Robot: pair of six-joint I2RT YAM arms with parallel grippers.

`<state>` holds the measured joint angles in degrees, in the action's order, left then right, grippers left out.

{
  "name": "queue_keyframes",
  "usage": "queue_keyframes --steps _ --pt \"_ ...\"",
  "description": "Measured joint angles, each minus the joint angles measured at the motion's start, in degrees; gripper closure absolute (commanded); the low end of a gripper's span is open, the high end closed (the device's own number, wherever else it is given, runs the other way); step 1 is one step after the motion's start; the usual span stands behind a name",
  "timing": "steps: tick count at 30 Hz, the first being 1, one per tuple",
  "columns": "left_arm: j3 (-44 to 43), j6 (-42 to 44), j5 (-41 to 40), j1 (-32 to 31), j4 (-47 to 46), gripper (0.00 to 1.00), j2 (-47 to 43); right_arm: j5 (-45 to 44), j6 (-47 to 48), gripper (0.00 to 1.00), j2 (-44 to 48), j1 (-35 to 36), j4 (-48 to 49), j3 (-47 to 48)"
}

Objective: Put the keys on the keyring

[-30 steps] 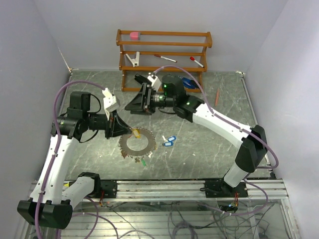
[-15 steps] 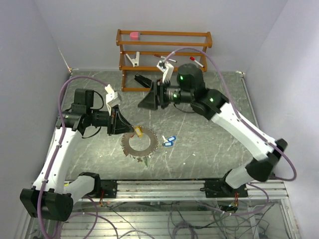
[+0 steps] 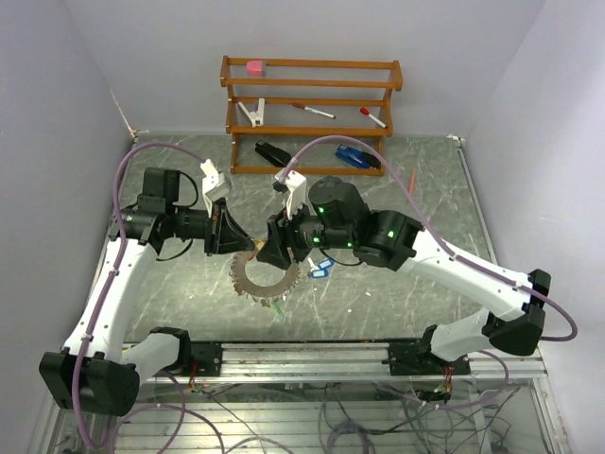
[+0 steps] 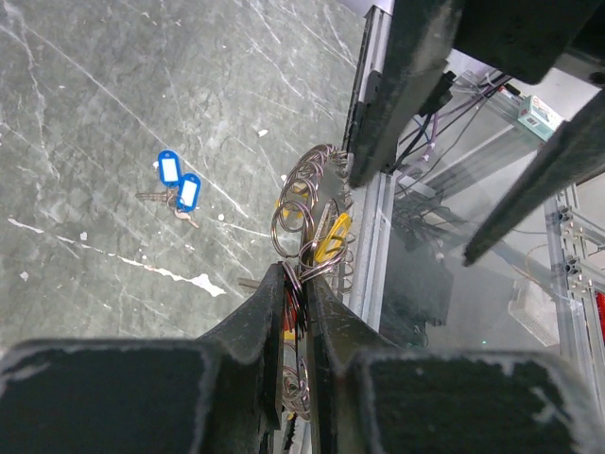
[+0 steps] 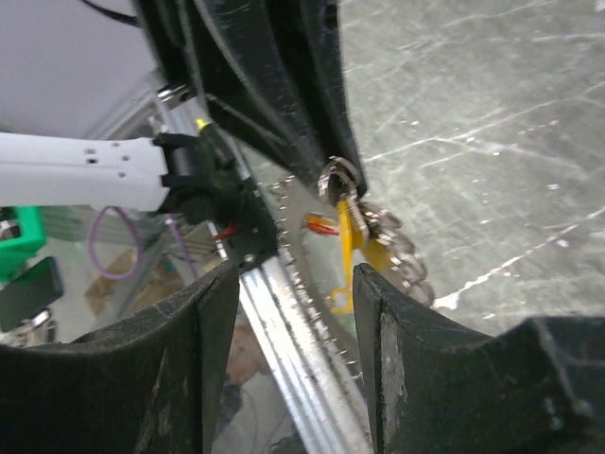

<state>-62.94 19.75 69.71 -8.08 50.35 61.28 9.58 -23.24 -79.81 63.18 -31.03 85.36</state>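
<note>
left gripper (image 4: 295,276): narrow, clamped on a wire loop of the keyring (image 3: 267,276); fingers nearly touching, bottom centre of the left wrist view
grip spot: ring's upper-left rim in the top view, centre-left of frame
keyring: toothed rim with small loops bunched along it; edge-on from the left wrist, running up-frame from the fingers; can't tell if its far edge rests on the table (image 3: 378,307)
right gripper (image 5: 295,270): jaws apart, holding nothing; its fingers flank the ring's rim with no contact visible; in the top view it sits over the ring's upper edge, just right of the left gripper
yellow tag (image 5: 348,253): hangs from a loop just below the left gripper's pinch, centre of the right wrist view; on the ring
orange-red bit (image 5: 321,224): just beside the yellow tag, too small to identify
blue tags (image 3: 321,268): two, loose on the table just right of the ring, apart from it; centre-left in the left wrist view
rack (image 3: 312,95): wooden, top centre, against the back wall
stapler (image 3: 357,157): blue, on the table by the rack's right end, well apart from the ring
</note>
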Motion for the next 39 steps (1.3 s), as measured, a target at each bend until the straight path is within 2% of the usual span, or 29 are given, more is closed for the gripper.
queue_keyframes --steps 13,39 --pt "0.00 0.15 0.17 0.00 0.22 0.93 -0.09 -10.71 9.92 0.47 0.44 0.07 0.55 -0.02" --pt "0.00 0.42 0.50 0.00 0.61 0.93 -0.09 -9.38 16.04 0.48 -4.42 0.94 0.61 1.09"
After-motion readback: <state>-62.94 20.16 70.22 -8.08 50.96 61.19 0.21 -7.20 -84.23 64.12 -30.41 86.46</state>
